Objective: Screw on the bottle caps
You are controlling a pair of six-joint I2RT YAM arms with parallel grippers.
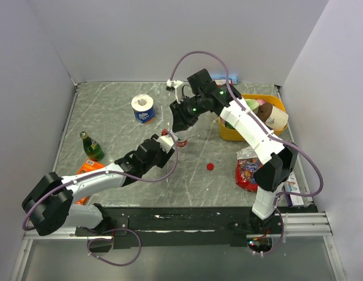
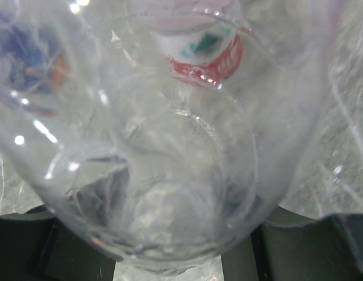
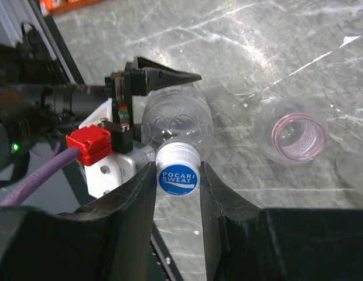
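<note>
A small clear bottle (image 3: 177,120) is tilted between my two grippers, with a blue cap (image 3: 177,174) on its neck. My right gripper (image 3: 177,186) is shut on that blue cap, a finger pressing each side. My left gripper (image 2: 181,254) is shut on the bottle's body (image 2: 170,175), which fills the left wrist view. From above, the left gripper (image 1: 165,140) and right gripper (image 1: 180,123) meet at mid table. An open bottle with a red label band (image 1: 182,140) stands just beside them, its mouth (image 3: 291,130) uncapped. A red cap (image 1: 210,166) lies loose on the table.
A toilet roll (image 1: 143,108) stands at the back left. A green bottle (image 1: 92,146) stands and an orange packet (image 1: 88,167) lies at the left. A yellow bin (image 1: 228,132) with items sits at the back right, a red snack bag (image 1: 249,171) in front of it.
</note>
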